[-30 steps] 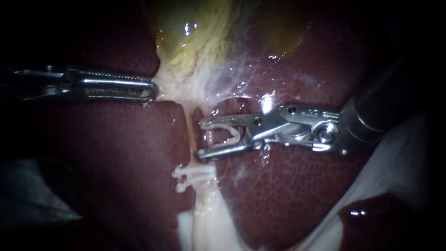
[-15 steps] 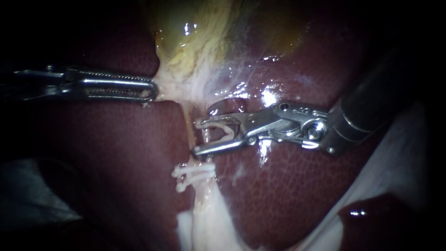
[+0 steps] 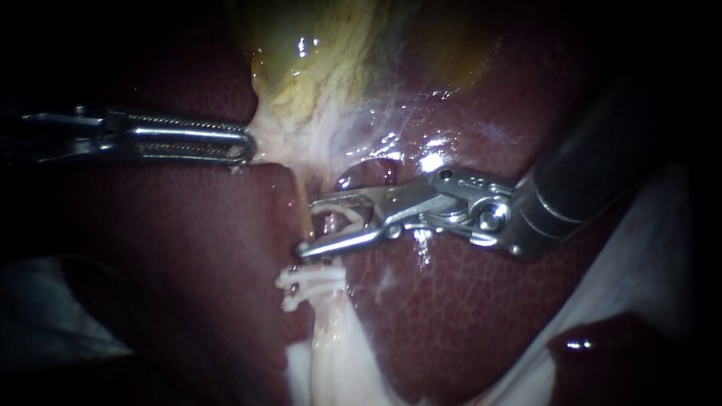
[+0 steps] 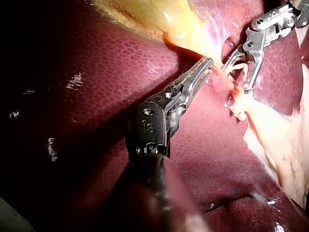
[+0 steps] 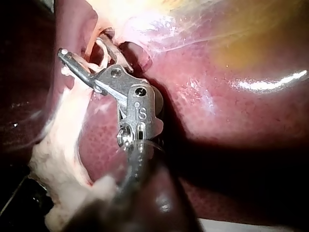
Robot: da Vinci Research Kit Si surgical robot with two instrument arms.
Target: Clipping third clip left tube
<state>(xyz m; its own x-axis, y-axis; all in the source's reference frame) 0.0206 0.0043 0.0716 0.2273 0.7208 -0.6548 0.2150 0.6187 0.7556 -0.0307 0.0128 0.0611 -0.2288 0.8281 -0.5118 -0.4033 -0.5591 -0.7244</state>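
A thin pale tube (image 3: 304, 197) runs down from the yellowish gallbladder (image 3: 316, 68) across the dark red liver (image 3: 188, 248). Two white clips (image 3: 310, 284) sit on it lower down. My right instrument (image 3: 307, 225) stands astride the tube just above those clips. Its jaws are apart, and a white clip (image 3: 353, 216) is held between them, touching both. The right wrist view shows the same jaws (image 5: 83, 48) around the pale strand. My left instrument (image 3: 244, 146) is shut on pale tissue at the gallbladder's neck and holds it taut; its jaws (image 4: 206, 63) also show in the left wrist view.
Pale fatty tissue (image 3: 331, 353) spreads below the clips. A white sheet (image 3: 639, 256) lies at the lower right beside the liver's edge. My right instrument's dark shaft (image 3: 594, 173) crosses the liver at the upper right.
My right instrument has slid left with its clip, and its jaws now straddle the tube. The left instrument has stayed still with its hold.
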